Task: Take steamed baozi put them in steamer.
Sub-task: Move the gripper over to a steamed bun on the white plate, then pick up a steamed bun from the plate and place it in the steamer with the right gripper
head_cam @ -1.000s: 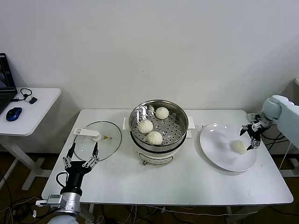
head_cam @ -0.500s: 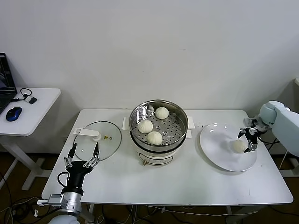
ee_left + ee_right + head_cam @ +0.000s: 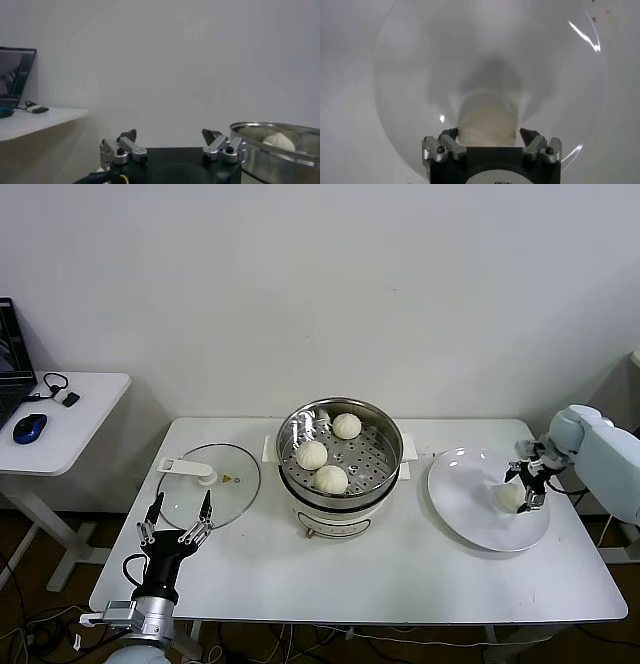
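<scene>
The steamer (image 3: 340,459) stands mid-table with three baozi inside: one at the back (image 3: 347,425), one at the left (image 3: 312,454), one at the front (image 3: 331,478). A fourth baozi (image 3: 509,496) lies on the white plate (image 3: 465,494) at the right. My right gripper (image 3: 527,483) is open and straddles this baozi from above; in the right wrist view the baozi (image 3: 486,122) sits between the open fingers (image 3: 489,137), which do not touch it. My left gripper (image 3: 178,517) is open and empty, pointing forward near the table's front left; it also shows in the left wrist view (image 3: 170,137).
A flat glass lid (image 3: 208,481) with a white handle lies left of the steamer. A side desk (image 3: 60,419) at the far left holds a blue mouse and a laptop. The steamer rim (image 3: 280,131) shows in the left wrist view.
My right gripper has moved left and down over the plate and now straddles the baozi. The left arm has not moved.
</scene>
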`<state>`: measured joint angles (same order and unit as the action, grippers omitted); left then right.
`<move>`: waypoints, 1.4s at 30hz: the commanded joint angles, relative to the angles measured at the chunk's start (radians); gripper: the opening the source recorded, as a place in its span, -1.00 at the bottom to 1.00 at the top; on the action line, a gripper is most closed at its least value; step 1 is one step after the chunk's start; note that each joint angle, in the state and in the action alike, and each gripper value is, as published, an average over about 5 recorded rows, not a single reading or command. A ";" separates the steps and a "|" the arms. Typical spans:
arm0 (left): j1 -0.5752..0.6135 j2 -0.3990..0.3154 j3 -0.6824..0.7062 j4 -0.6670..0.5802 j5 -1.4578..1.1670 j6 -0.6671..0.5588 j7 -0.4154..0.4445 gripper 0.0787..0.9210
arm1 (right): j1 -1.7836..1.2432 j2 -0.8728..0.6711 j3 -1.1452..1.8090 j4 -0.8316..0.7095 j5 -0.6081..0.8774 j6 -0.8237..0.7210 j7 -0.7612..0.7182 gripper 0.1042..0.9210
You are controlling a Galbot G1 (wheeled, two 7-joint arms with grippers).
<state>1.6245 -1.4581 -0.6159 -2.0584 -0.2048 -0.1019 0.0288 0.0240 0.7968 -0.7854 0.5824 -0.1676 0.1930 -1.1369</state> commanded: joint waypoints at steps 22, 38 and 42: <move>-0.008 -0.009 0.007 0.008 0.003 -0.005 0.000 0.77 | 0.204 -0.093 -0.223 0.212 0.232 -0.057 -0.049 0.43; 0.001 -0.018 0.059 0.019 0.026 -0.030 0.000 0.77 | 0.794 -0.076 -0.779 0.502 0.750 -0.224 -0.055 0.49; -0.002 -0.018 0.067 0.011 0.034 -0.028 -0.001 0.77 | 0.856 -0.021 -0.840 0.536 0.812 -0.251 -0.051 0.49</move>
<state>1.6234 -1.4737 -0.5664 -2.0410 -0.1818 -0.1277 0.0282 0.5497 0.7146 -1.3173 0.9567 0.3409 0.0329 -1.1892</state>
